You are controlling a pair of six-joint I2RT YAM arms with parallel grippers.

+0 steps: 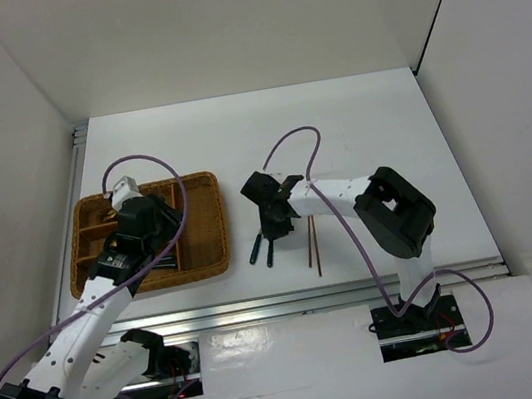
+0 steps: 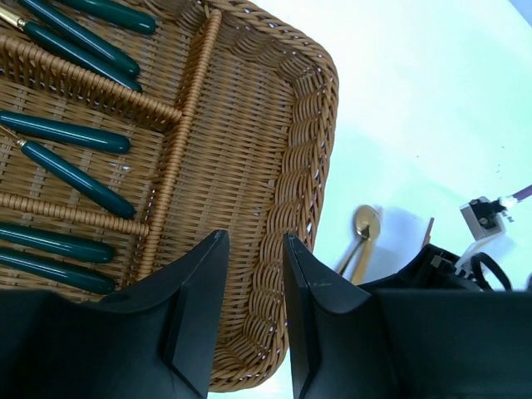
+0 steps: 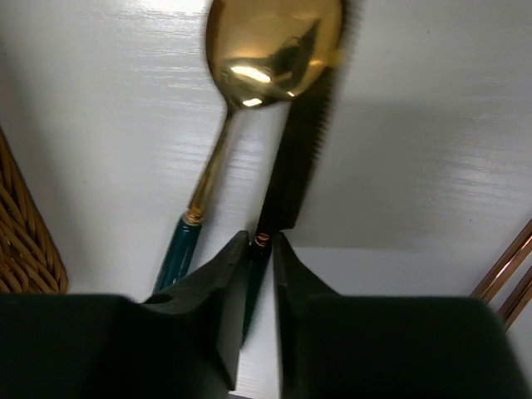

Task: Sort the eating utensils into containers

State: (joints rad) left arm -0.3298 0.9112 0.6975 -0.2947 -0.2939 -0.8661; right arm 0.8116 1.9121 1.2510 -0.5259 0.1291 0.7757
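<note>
In the top view, the left gripper (image 1: 170,218) is seen above the wicker tray (image 1: 212,230). The right gripper (image 1: 272,227) is placed just right of the tray, over a knife (image 1: 268,252) and a spoon (image 1: 254,250). Chopsticks (image 1: 314,247) are laid farther right.

In the left wrist view, the left gripper (image 2: 253,241) is shown slightly parted and holding nothing, over the tray's undivided compartment. Teal-handled utensils (image 2: 71,170) are lodged in the compartments beyond the divider.

In the right wrist view, the right gripper (image 3: 259,241) is closed on the knife (image 3: 299,150) where blade meets handle. The spoon (image 3: 270,50) is laid just beside it, on the tray's side
</note>
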